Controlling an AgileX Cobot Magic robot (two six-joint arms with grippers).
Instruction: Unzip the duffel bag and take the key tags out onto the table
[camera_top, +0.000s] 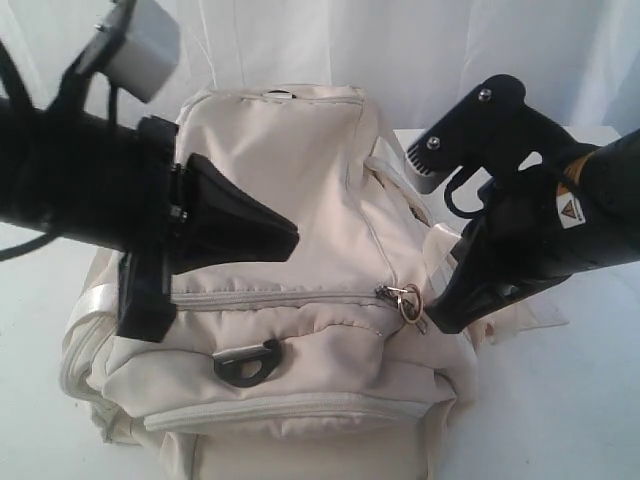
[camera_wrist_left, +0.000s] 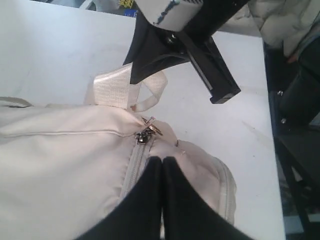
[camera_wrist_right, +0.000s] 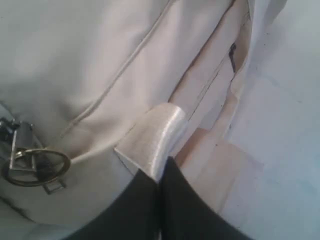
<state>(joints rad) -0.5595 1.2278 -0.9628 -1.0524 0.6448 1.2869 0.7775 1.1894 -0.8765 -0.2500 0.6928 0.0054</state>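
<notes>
Duffel bag (camera_top: 300, 200) sits zipped on the counter (camera_top: 560, 400), right fingers (camera_wrist_right: 140, 210) pinching its strap (camera_wrist_right: 155, 135), apparently to steady it, left fingers (camera_wrist_left: 145, 200) shut empty beside the zip pull (camera_wrist_left: 148, 129).

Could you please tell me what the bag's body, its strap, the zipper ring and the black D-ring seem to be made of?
Duffel bag: matte cream woven fabric, softly creased. Webbing strap: glossier ribbed webbing, probably synthetic. Zipper ring: shiny metal, judging by its glints. D-ring: black and smooth, likely moulded plastic.
</notes>
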